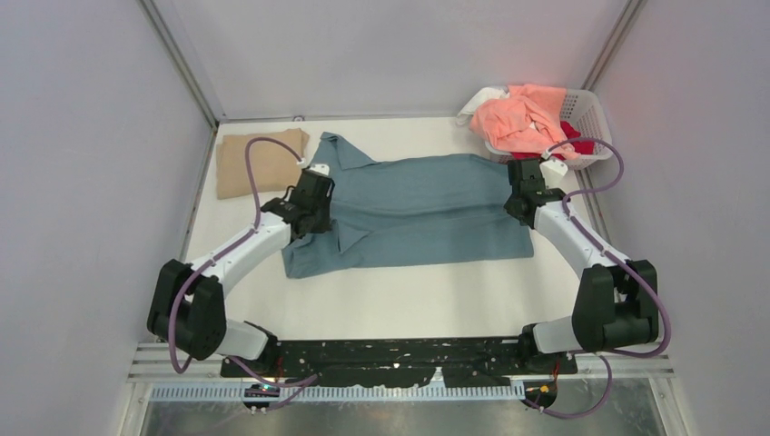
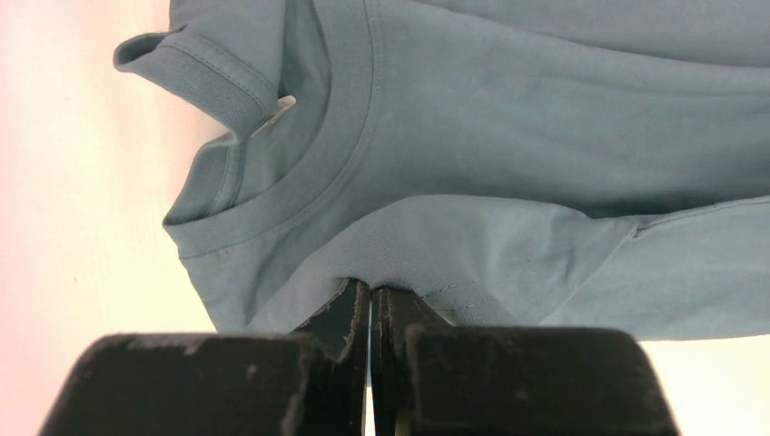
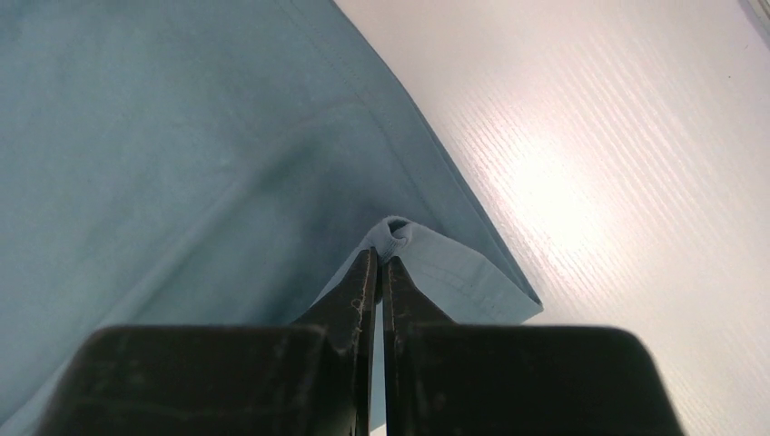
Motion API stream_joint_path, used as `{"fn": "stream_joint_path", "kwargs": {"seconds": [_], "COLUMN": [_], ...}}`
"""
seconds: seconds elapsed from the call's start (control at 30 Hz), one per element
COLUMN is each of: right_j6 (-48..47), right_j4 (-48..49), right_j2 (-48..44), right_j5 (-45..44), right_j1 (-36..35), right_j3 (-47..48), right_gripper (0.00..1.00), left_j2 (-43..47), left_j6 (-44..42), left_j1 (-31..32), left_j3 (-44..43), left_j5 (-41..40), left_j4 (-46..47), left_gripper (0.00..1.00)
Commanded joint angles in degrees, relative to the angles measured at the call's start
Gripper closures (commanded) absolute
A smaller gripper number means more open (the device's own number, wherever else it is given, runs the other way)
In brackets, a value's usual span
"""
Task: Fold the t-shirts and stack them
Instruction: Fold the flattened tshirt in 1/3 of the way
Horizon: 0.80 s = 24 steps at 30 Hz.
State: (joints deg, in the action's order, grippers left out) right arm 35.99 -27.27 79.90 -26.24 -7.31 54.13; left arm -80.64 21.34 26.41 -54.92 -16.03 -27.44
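Note:
A dusty teal-blue t-shirt [image 1: 427,204] lies spread across the middle of the table, collar to the left. My left gripper [image 1: 313,204] is shut on a fold of the shirt just below the collar [image 2: 318,173], lifting the cloth [image 2: 436,245] a little. My right gripper [image 1: 522,202] is shut on the hem corner [image 3: 399,234] at the shirt's right end. A folded tan t-shirt [image 1: 259,159] lies at the back left. Peach-pink [image 1: 522,118] and red [image 1: 569,136] shirts sit in the basket.
A white plastic lattice basket [image 1: 588,109] stands at the back right corner. Grey walls close in the table on left, right and back. Bare white table [image 1: 409,300] lies between the shirt and the arm bases.

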Motion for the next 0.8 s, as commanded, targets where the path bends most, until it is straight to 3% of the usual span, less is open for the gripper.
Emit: {"fn": "stream_joint_path", "kwargs": {"seconds": [0.0,0.33,0.37,0.43,0.47,0.53,0.57,0.63,0.7,0.73,0.77], "right_j6": [-0.7,-0.2,-0.1,-0.3,-0.4,-0.6,-0.7,-1.2,-1.7,-2.6,-3.0], "right_j4": [2.5,4.8,4.9,4.8,4.7,4.3,4.2,4.2,3.7,3.6,3.3], "right_j2": [-1.0,4.1,4.5,5.9,7.0,8.4,8.9,10.3,11.2,11.2,11.2], "right_j5": [-4.4,-2.7,-2.7,-2.1,-1.6,-0.8,-0.7,-0.2,0.0,0.0,-0.4], "right_j1": [0.6,0.8,1.0,1.3,1.4,1.8,2.3,2.8,3.1,3.0,3.1], "right_j3": [2.0,3.3,3.7,4.7,5.0,6.3,7.1,8.7,9.9,10.1,10.5], "right_gripper": [0.94,0.93,0.92,0.90,0.88,0.79,0.78,0.74,0.64,0.47,0.39], "left_j2": [-0.7,-15.4,-16.6,-19.3,-20.3,-22.2,-23.0,-24.8,-26.9,-27.1,-26.7], "left_j6": [-1.5,2.4,3.7,6.3,7.9,9.7,10.6,11.1,11.0,10.7,10.4], "left_j1": [-1.1,-3.6,-4.2,-5.6,-6.2,-7.5,-8.2,-8.9,-8.9,-8.9,-8.9], "left_j3": [-3.3,-17.1,-18.5,-21.5,-23.4,-27.4,-29.7,-34.2,-39.1,-40.2,-39.8], "left_j5": [2.7,1.2,1.0,1.3,1.3,1.5,1.6,3.0,5.5,7.1,8.5], "left_j4": [2.3,-9.8,-11.6,-14.5,-16.5,-18.8,-19.4,-18.6,-20.6,-20.9,-20.1], "left_gripper": [1.00,0.97,0.90,0.59,0.52,0.22,0.14,0.02,0.01,0.01,0.00]}}
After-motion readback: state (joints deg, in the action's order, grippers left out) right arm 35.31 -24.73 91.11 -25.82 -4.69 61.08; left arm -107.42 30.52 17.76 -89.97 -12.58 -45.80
